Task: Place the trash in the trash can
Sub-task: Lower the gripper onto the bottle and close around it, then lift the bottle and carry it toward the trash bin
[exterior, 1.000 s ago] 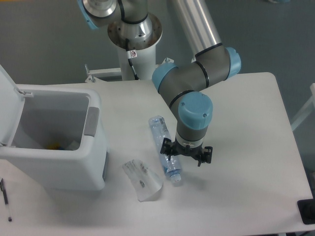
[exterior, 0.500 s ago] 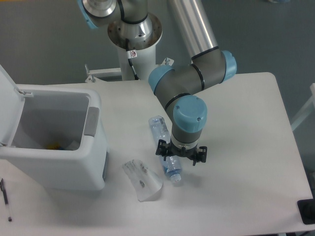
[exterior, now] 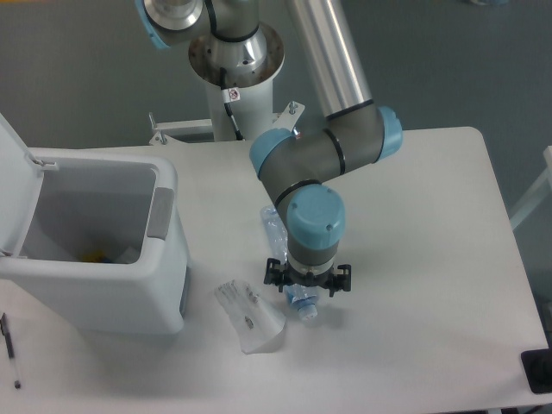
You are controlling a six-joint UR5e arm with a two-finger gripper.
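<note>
arm: grey UR5e arm with pale blue joint caps, smooth metal tube running up out of frame; wrist points straight down over the table
gripper: black two-finger gripper directly above the lower half of the bottle; jaws show on both sides below the round blue wrist cap, spread wide open and holding nothing
bottle: long slim clear plastic water bottle with a bluish tint lying flat on the table, ribbed and crinkly surface; upper end sticks out past the wrist toward the back, blue-tinted lower end shows just below the gripper; middle is hidden by the wrist
cup: shorter clear cone-shaped plastic cup lying on its side, glossy and see-through, small dark mark on its wall; wide mouth faces the front edge; sits just left of the bottle's lower end, between bottle and bin, contact with either unclear
trash can: large white boxy plastic bin with rounded corners, left side of the table; matte smooth walls, open top, grey panel on the right rim, white flip lid standing up at the left; something small and yellowish at the bottom inside, too small to identify
pen: thin black pen at the front left corner, near the bin's base
table: flat white table top, smooth matte, rounded corners
trash location: both bottle and cup on the table, outside the bin
</note>
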